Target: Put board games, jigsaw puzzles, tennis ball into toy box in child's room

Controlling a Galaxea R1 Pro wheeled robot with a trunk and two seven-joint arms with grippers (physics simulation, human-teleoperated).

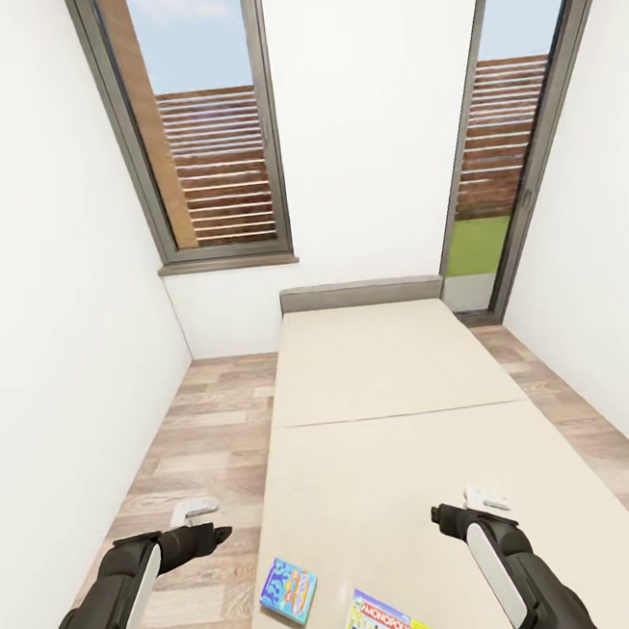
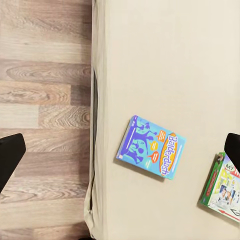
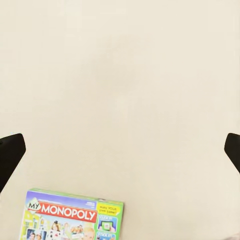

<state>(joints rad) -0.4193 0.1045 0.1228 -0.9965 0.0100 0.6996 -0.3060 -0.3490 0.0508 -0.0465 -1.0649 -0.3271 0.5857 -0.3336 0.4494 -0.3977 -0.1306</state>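
Note:
Two board games lie flat on the bed at its near end: a blue cartoon box and a green-edged Monopoly box. My left gripper hangs open over the floor just left of the bed edge, a little beyond the blue box. In the left wrist view the blue box sits between the spread fingers, with the Monopoly box beside it. My right gripper hovers open above the beige mattress, and the Monopoly box shows near one finger. Neither gripper holds anything.
A grey headboard stands at the bed's far end against the white wall. Tall dark-framed windows flank it. Wood plank floor runs along the bed's left side, and a narrower strip runs on the right. White walls close in on both sides.

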